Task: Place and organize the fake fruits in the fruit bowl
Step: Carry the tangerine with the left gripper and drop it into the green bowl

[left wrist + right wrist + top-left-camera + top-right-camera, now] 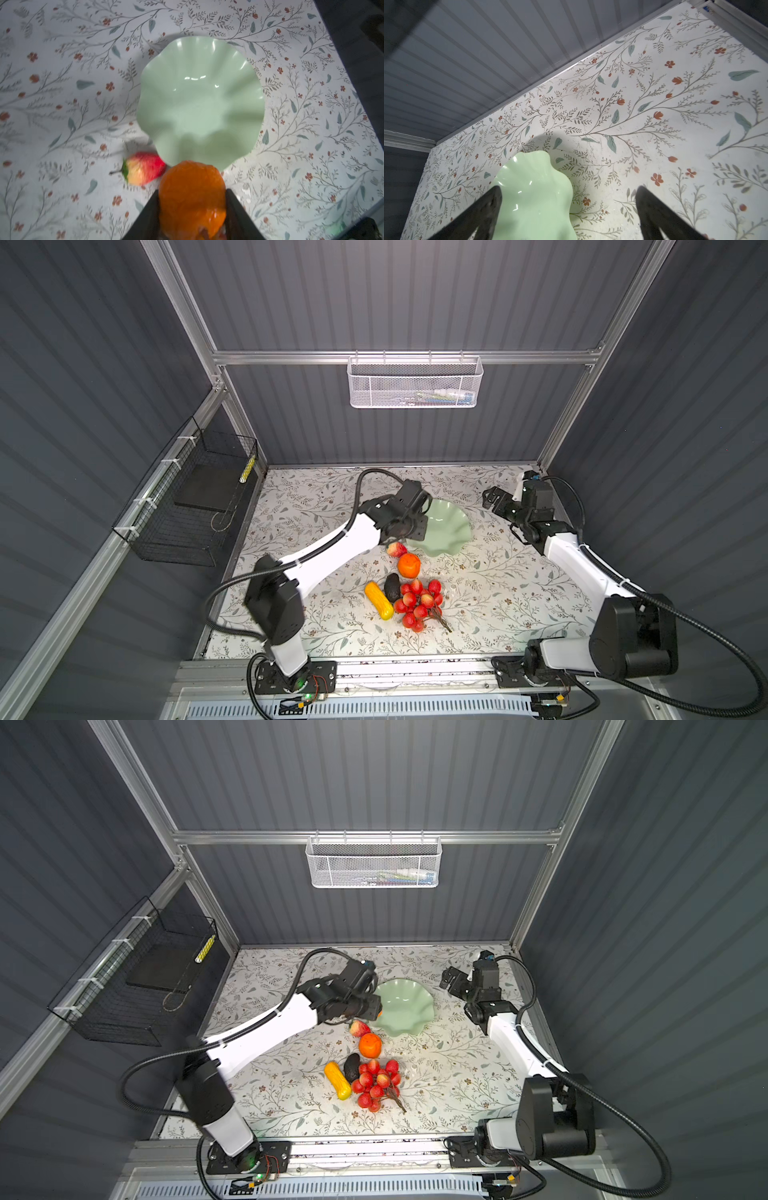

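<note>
At the left edge of the fruit bowl [199,99], the left gripper [192,190] pinches the small orange [192,207] between its two dark fingers [148,216], with the strawberry [145,167] on the table [498,593] just beside the rim. Toward the front lie the corn-like piece [379,600], avocado [391,587], large orange [409,565] and berry cluster [415,601], all outside the bowl. Right of the bowl, apart from it, the right gripper [569,189] hangs with fingers spread wide.

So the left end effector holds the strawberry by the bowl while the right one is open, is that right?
Not quite: the left wrist view shows the left end effector holding a small orange; the strawberry lies on the table. The right end effector is open.
</note>
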